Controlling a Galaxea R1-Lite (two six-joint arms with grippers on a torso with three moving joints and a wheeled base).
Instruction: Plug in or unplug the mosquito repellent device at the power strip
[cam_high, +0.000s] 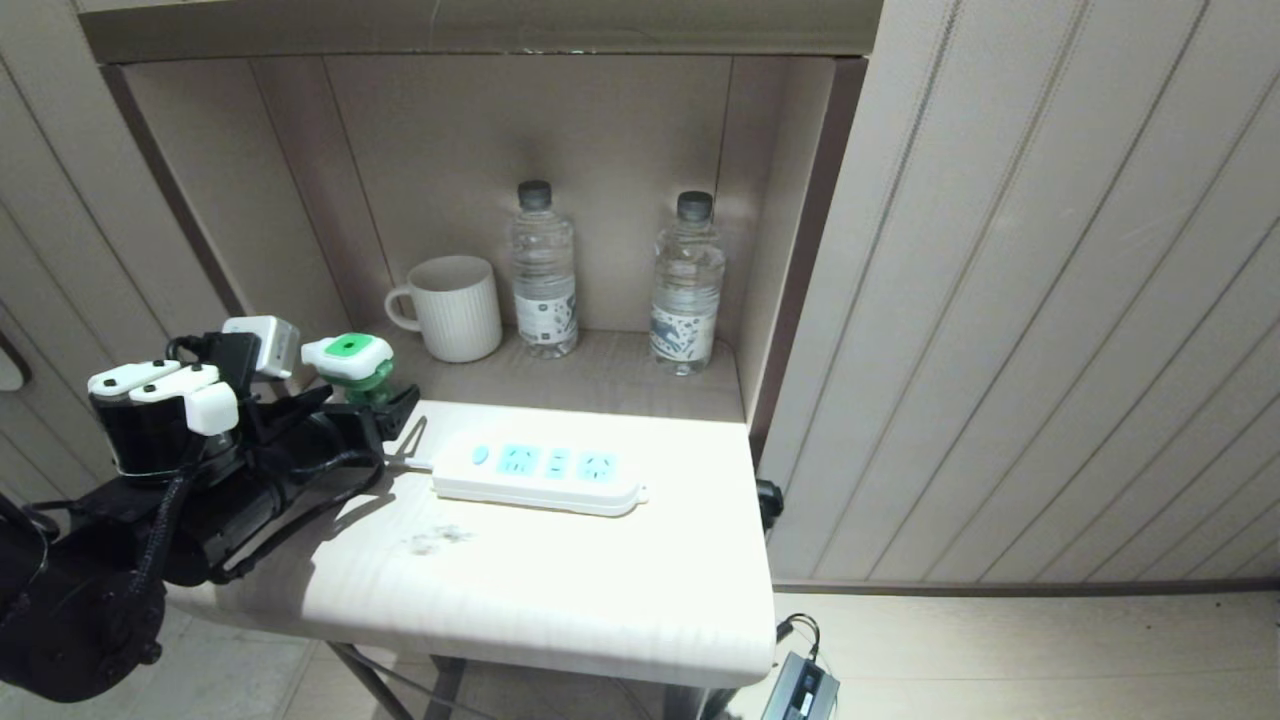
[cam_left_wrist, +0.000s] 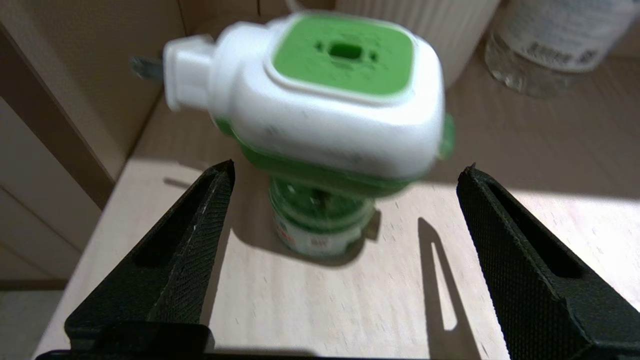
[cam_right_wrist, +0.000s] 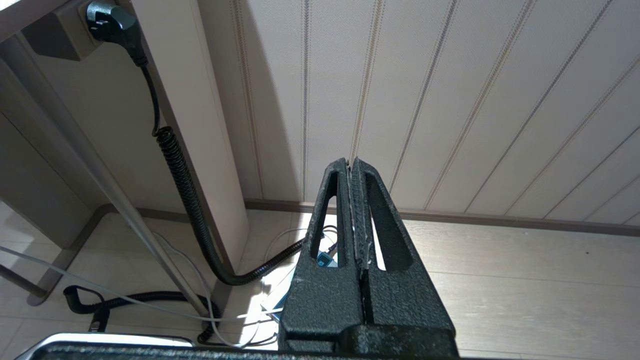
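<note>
Backing my left claw (cam_left_wrist: 345, 235), its fingers apart, straight off the freestanding repellent (cam_left_wrist: 330, 100), I avoid tipping it; power strip (cam_high: 540, 475) sockets empty.

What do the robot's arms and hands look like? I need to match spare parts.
The left arm is black, with white blocks at the wrist and black cables alongside. The left hand and right hand have black wedge-shaped fingers with slotted bodies and finely textured pads.

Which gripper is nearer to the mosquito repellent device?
Left. The left gripper is open right beside the mosquito repellent device on the table. The right gripper is shut, down by the floor.
</note>
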